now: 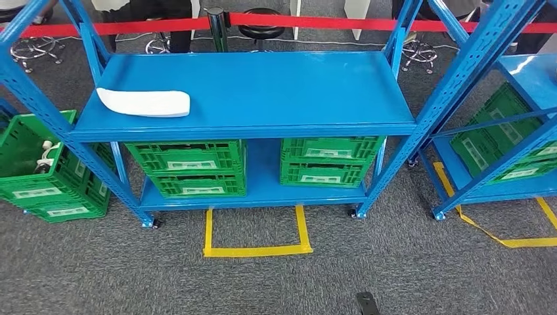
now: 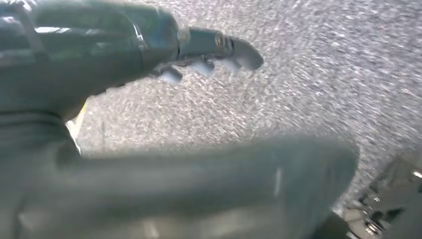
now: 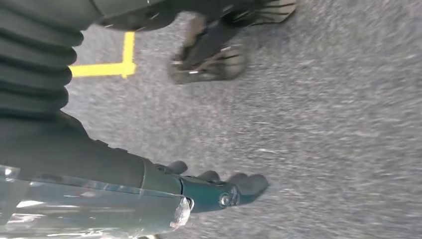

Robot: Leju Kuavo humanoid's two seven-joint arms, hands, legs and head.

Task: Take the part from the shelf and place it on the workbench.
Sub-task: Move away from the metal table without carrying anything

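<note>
The white part (image 1: 144, 102) lies flat on the upper board of the blue shelf (image 1: 263, 92), at its left end and near the front edge; nothing touches it. You see it as a long, slightly curved piece, its length running left to right. Below it, on the lower board, stand two stacks of green crates (image 1: 187, 167), one at the left and one at the right. A further green crate (image 1: 36, 167) sits to the left of the shelf, holding a small white object. A second blue shelf (image 1: 512, 118) at the right carries tilted green crates. On the grey carpet (image 1: 394, 262) in front of the shelf, yellow tape (image 1: 256, 249) marks a three-sided box. A red barrier band (image 1: 328, 23) runs behind the shelf at the far side.

Your left hand (image 2: 199, 55) hangs above the carpet, fingers extended and a little apart, holding nothing. Your right hand (image 3: 214, 186) likewise hangs above the carpet, fingers stretched out, empty, with a corner of yellow tape nearby.
</note>
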